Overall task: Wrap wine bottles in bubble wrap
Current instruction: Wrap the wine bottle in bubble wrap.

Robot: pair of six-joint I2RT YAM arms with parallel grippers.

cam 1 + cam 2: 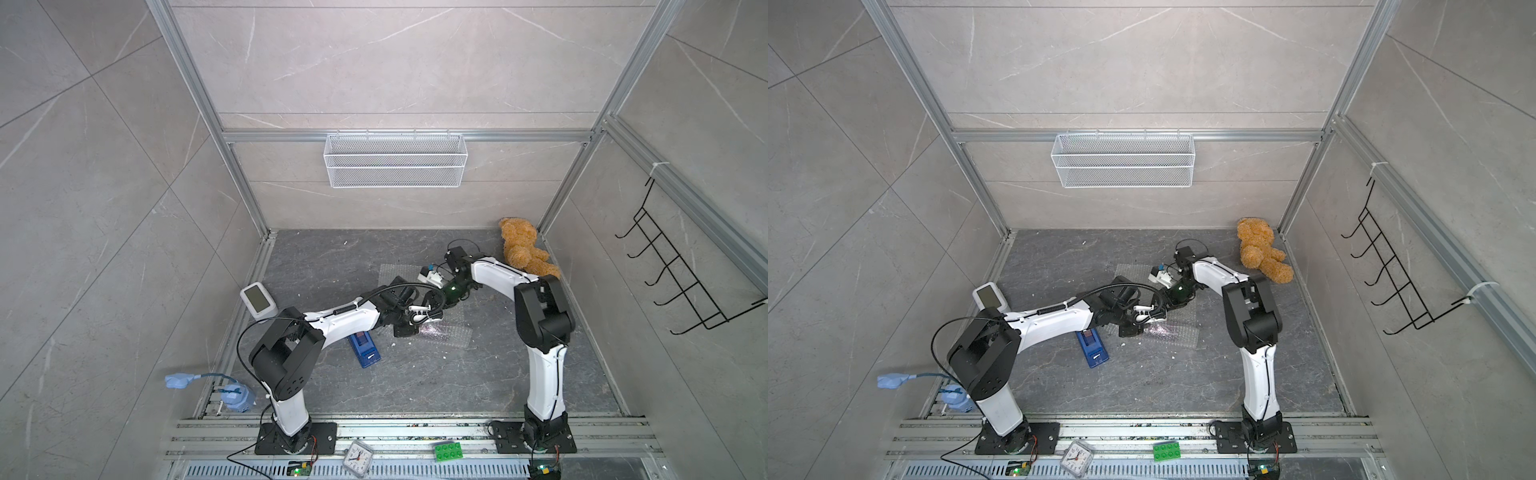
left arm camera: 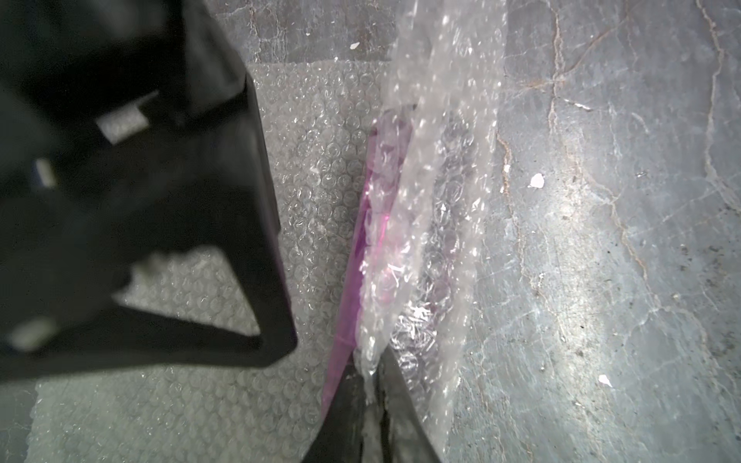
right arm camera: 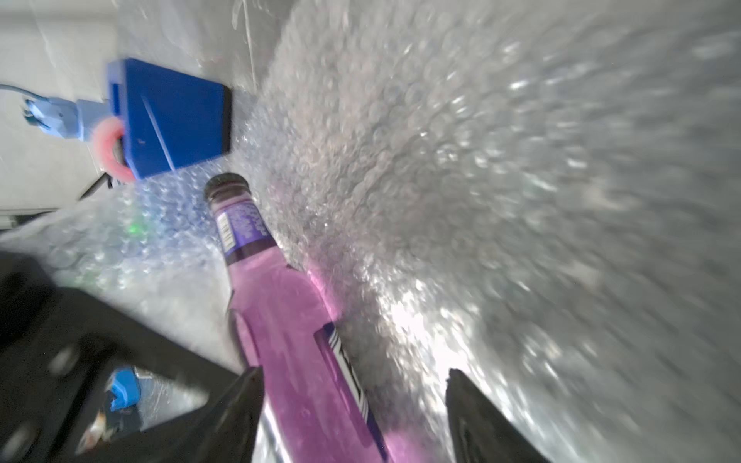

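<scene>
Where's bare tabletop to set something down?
Free: front tabletop between tape dispenser and right arm; back-left strip between bubble wrap and back wall. Crowded: centre, around bubble wrap and purple bottle; teddy bear fills back-right corner.

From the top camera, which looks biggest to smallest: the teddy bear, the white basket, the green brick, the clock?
1. The white basket
2. The teddy bear
3. The clock
4. The green brick
</scene>
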